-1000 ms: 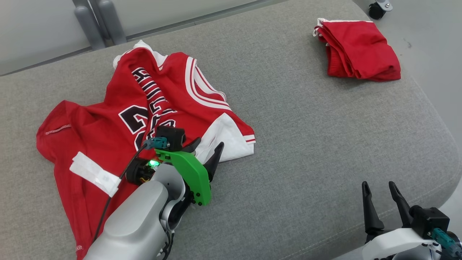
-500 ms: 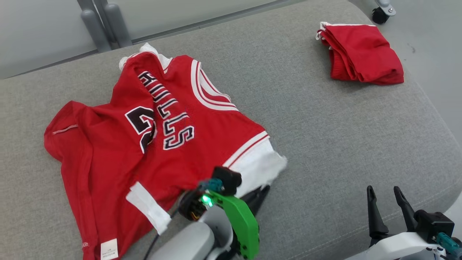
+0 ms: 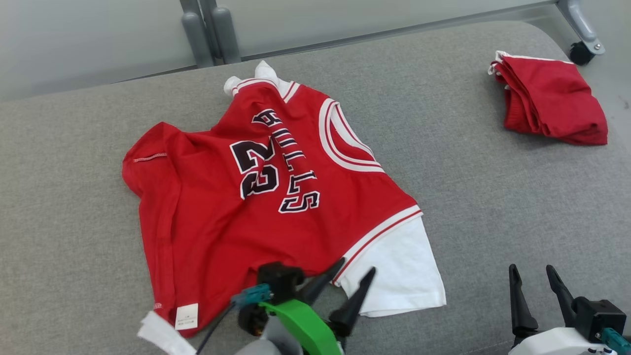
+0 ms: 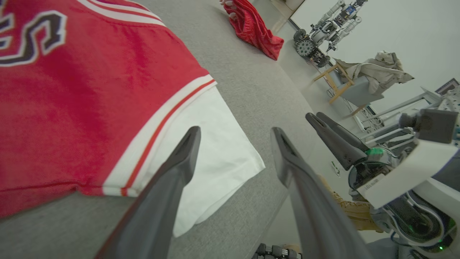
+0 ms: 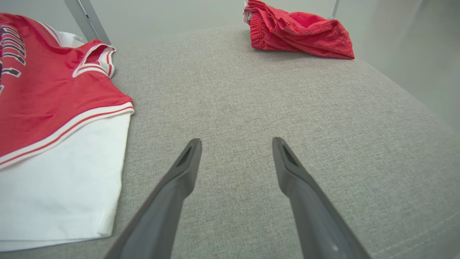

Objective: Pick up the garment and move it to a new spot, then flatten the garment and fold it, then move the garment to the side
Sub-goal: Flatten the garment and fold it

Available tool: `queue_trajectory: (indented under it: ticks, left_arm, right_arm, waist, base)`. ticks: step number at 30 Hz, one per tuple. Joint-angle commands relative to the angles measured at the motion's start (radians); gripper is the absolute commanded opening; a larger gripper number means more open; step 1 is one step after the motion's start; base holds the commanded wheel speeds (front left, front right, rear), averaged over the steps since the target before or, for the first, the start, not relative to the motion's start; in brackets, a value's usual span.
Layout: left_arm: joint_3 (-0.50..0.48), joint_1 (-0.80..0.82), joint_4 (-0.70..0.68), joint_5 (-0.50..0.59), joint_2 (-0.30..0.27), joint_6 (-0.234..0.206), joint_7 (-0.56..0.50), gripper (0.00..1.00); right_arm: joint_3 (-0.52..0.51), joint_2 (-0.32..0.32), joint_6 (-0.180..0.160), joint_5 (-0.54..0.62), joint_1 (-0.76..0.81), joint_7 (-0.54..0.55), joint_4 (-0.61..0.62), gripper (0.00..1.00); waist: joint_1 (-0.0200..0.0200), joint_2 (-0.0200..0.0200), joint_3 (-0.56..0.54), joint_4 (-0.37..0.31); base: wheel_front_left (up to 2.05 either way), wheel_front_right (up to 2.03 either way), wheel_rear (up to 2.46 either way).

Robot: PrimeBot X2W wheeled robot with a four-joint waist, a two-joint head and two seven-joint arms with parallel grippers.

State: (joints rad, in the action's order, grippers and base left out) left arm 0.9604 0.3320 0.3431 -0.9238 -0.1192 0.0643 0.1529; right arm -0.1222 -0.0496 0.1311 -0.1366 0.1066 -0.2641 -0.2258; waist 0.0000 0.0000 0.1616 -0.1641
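The garment (image 3: 256,207) is a red jersey with black lettering, spread front-up on the grey cushion (image 3: 493,197). Its white sleeve (image 3: 399,266) lies flat at its near right corner. My left gripper (image 3: 357,265) stands open just at the near edge of that sleeve, with nothing between its fingers. In the left wrist view the open left gripper (image 4: 236,130) hovers over the sleeve's corner (image 4: 222,158), beside the jersey's red body (image 4: 90,90). My right gripper (image 3: 531,267) is open at the lower right, over bare cushion (image 5: 237,140), with the jersey (image 5: 43,90) to its left.
A folded red garment (image 3: 552,103) sits at the cushion's far right corner (image 5: 298,34). Grey metal posts (image 3: 207,34) stand behind the cushion and a caster (image 3: 581,49) is on the floor at the back right. The cushion's rounded edge falls away on the right.
My left gripper closed on the white sleeve, pulled it toward the near edge so the jersey spread flatter, then let go and opened. The camera has shifted. The right gripper stayed open.
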Motion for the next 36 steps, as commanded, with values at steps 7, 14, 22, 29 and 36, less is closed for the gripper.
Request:
queue_trajectory:
  ticks: [7, 14, 22, 29, 36]
  left_arm:
    - [-0.19, -0.17, -0.048, 0.067, -0.179, -0.312, 0.102, 1.0]
    - [-0.251, -0.283, -0.089, 0.091, -0.257, -0.439, 0.107, 1.0]
    - [-0.253, -0.265, -0.07, 0.076, -0.277, -0.447, 0.067, 1.0]
    - [-0.293, -0.323, -0.069, 0.028, -0.281, -0.432, 0.081, 1.0]
    - [-0.322, -0.285, -0.037, -0.004, -0.261, -0.377, 0.086, 1.0]
  right_arm:
    - [-0.015, -0.002, -0.001, 0.007, 0.048, 0.0, 0.01, 1.0]
    - [-0.018, -0.002, -0.001, 0.02, 0.06, 0.0, 0.016, 1.0]
    - [-0.007, -0.002, -0.001, 0.029, 0.056, 0.0, 0.012, 1.0]
    - [-0.005, -0.002, -0.001, 0.017, 0.069, 0.0, 0.01, 1.0]
    - [0.002, -0.002, -0.001, 0.015, 0.056, 0.0, 0.005, 1.0]
  waist:
    - [0.0, 0.0, -0.079, 0.095]
    - [0.0, 0.0, -0.091, 0.139]
    - [0.0, 0.0, -0.094, 0.148]
    - [0.0, 0.0, -0.09, 0.139]
    - [0.0, 0.0, -0.073, 0.143]
  base:
    - [0.0, 0.0, 0.0]
    - [0.0, 0.0, 0.0]
    - [0.0, 0.0, 0.0]
    - [0.0, 0.0, 0.0]
    - [0.0, 0.0, 0.0]
